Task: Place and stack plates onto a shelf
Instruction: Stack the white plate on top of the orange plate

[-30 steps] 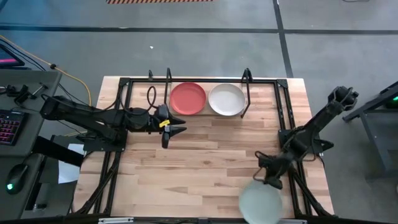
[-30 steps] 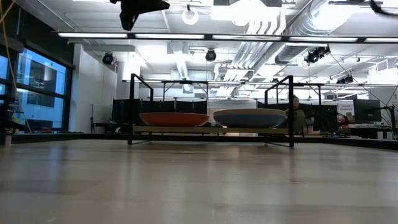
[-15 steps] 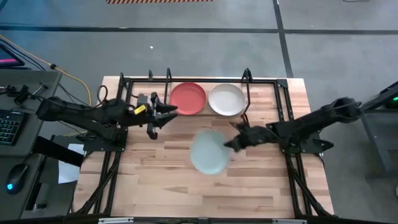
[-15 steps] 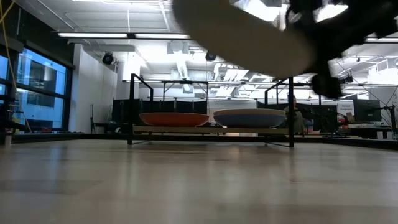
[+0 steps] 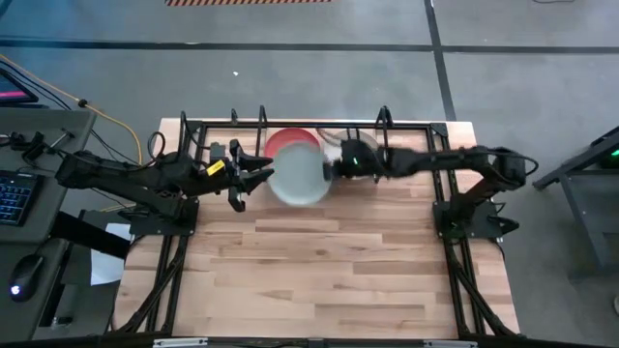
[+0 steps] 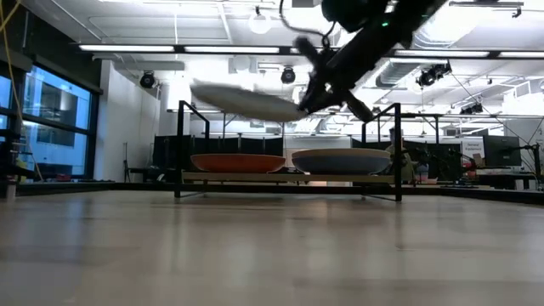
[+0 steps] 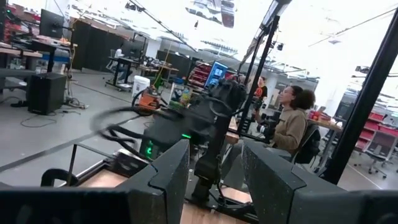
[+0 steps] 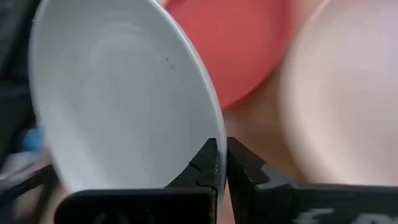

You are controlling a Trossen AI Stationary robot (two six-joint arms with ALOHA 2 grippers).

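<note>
My right gripper (image 5: 334,166) is shut on the pale green plate (image 5: 298,174) and holds it in the air above the red plate (image 5: 290,141). The red plate and the cream-white plate (image 6: 342,160) rest side by side on the shelf (image 6: 180,144) at the table's far edge. In the high view my right arm covers most of the cream-white plate. My left gripper (image 5: 253,172) is open, just left of the green plate and apart from it. My right gripper pinches the green plate's rim (image 8: 214,140) between its two fingers, on the side facing the table's right. The fingers reach in from the right, slanting slightly down. The plate (image 6: 246,102) is lifted clear and a little tilted, with its held edge lower.
The shelf's upright posts (image 5: 384,120) stand beside the plates. A larger black frame (image 5: 440,184) edges the table. Bare wooden table (image 5: 319,261) lies toward the near edge. A person (image 7: 292,121) sits in the room beyond the table.
My right gripper has carried the green plate from the table's near right corner, across the middle, up toward the far edge and left, until it hangs over the red plate. My left gripper has drawn back a little toward the far left.
</note>
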